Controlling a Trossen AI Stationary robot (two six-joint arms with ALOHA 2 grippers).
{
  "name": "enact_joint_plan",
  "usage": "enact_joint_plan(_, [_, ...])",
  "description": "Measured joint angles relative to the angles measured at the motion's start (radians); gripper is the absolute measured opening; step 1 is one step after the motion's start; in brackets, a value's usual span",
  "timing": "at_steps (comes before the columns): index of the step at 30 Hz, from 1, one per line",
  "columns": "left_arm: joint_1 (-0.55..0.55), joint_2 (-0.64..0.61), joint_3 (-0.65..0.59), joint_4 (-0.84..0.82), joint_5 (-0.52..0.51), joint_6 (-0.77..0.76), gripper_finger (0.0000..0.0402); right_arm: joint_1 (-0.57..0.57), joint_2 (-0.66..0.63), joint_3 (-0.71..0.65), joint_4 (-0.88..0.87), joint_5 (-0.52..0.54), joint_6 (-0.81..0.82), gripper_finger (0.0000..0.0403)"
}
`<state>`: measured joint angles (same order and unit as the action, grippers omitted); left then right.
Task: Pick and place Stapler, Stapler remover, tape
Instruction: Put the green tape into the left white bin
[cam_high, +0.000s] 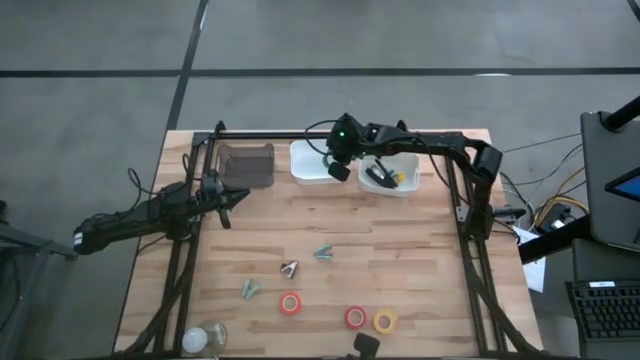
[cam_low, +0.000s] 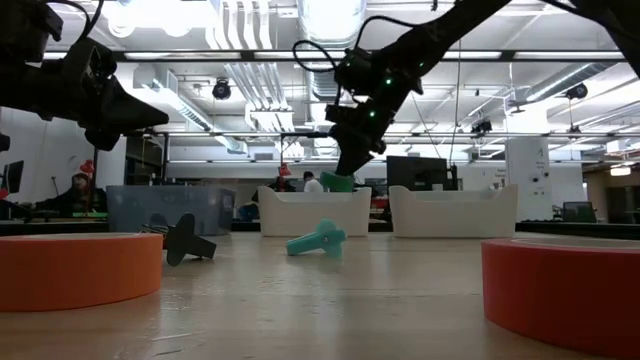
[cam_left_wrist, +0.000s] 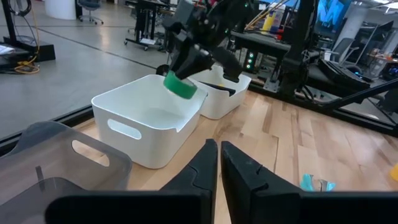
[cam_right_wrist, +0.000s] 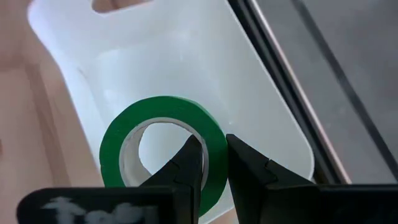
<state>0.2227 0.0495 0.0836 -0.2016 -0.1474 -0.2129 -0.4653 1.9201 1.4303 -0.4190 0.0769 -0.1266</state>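
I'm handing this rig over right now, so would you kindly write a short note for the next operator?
Right pincer: shut on the green tape roll, held above the middle white bin.
Left pincer: shut, holding nothing, waiting at the table's left side near the grey bin.
Done: the stapler lies in the right white bin.
Left: drop the green roll; then two red rolls and the yellow roll at the near edge of the table, and three small staple removers mid-table.
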Motion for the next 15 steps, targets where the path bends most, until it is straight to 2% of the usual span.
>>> enact_joint_plan(15, [0.000,0.000,0.000,0.000,0.000,0.000,0.0025,-0.006,0.094,0.047,-0.048,0.001,-0.002,0.0057])
